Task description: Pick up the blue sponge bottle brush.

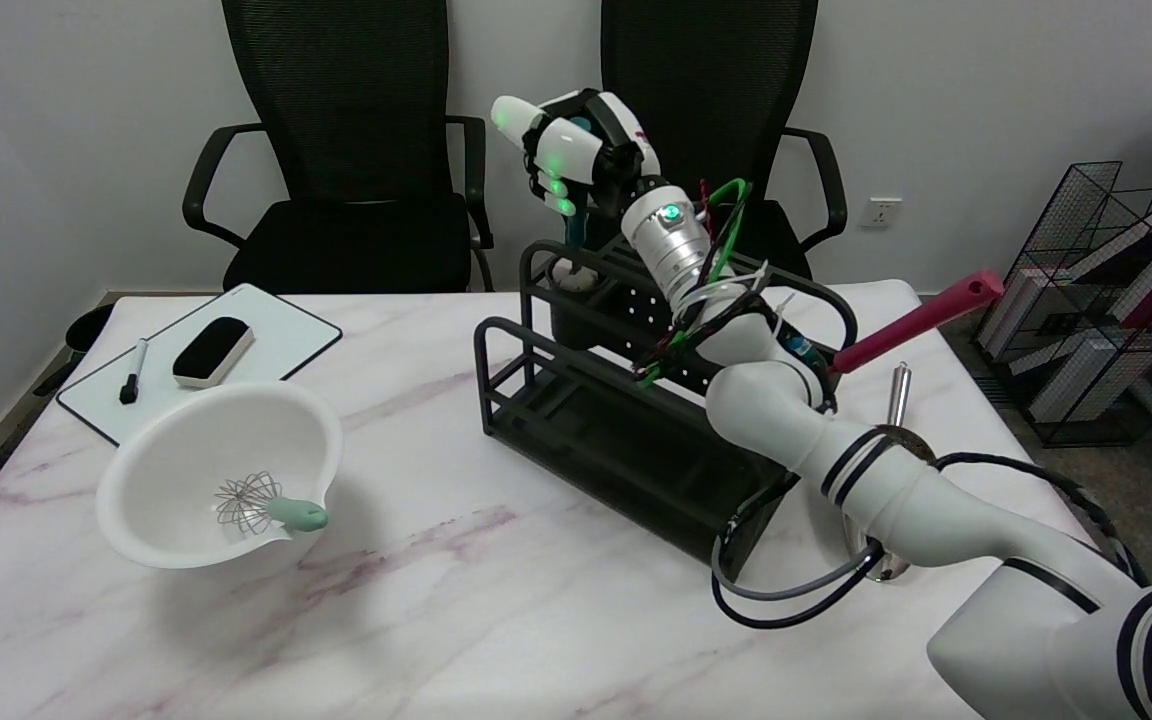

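Fingers (558,150) curl tight around the blue sponge bottle brush (576,222) handle, right hand (576,140) raised. Below them: black rack (626,420), then its rear cup (576,290), brush end at the cup mouth, likely mid-lift so it clears the rim.

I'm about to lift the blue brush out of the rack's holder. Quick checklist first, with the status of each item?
1. Right hand closed around the blue handle of the sponge bottle brush: ok, fingers look wrapped on it.
2. Grip firmness: cannot tell.
3. Brush head free of the cup in the black wire rack: not ok, the lower end sits at the cup.
4. Space above the hand: ok.
5. Forearm clear of the dark red handled utensil: cannot tell, they overlap in this view.
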Robot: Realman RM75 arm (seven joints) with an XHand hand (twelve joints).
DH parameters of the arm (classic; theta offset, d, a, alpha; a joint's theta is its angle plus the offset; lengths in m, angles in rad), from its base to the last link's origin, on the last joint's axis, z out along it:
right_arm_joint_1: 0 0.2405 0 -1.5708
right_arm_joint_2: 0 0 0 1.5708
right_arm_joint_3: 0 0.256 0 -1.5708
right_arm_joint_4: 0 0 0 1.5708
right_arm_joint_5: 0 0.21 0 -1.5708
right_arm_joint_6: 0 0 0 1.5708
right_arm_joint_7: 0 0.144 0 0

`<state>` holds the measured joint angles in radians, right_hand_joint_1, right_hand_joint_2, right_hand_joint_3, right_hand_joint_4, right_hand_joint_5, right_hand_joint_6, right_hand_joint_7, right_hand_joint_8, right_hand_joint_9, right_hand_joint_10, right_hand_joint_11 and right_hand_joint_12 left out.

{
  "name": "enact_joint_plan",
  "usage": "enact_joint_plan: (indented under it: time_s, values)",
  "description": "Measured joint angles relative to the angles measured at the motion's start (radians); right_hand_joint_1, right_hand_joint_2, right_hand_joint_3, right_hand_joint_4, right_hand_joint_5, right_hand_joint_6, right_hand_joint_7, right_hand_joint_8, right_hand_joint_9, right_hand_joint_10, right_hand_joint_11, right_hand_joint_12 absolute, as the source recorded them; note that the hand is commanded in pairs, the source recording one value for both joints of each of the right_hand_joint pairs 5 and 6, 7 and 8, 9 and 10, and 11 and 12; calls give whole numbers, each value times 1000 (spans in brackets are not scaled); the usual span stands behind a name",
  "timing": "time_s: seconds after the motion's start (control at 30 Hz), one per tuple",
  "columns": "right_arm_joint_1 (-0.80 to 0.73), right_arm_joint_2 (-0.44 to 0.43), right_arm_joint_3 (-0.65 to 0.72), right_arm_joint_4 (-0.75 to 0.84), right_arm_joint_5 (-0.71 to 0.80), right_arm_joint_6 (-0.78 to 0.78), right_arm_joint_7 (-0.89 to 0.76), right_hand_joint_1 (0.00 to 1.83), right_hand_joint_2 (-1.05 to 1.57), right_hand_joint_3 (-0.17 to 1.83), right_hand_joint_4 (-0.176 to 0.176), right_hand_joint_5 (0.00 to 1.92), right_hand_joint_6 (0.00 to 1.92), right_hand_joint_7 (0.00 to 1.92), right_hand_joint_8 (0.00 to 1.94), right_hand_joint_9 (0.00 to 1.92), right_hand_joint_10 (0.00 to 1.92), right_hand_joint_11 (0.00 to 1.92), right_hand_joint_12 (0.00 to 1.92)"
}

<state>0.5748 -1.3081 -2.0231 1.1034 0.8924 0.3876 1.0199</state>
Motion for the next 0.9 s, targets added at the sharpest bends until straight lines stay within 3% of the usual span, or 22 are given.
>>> enact_joint_plan:
  time_s: [0.9]
  values:
    - [32,50,18,62,98,-98,0,966,1571,374,0,1920,1920,1920,1920,1920,1920,1920,1920]
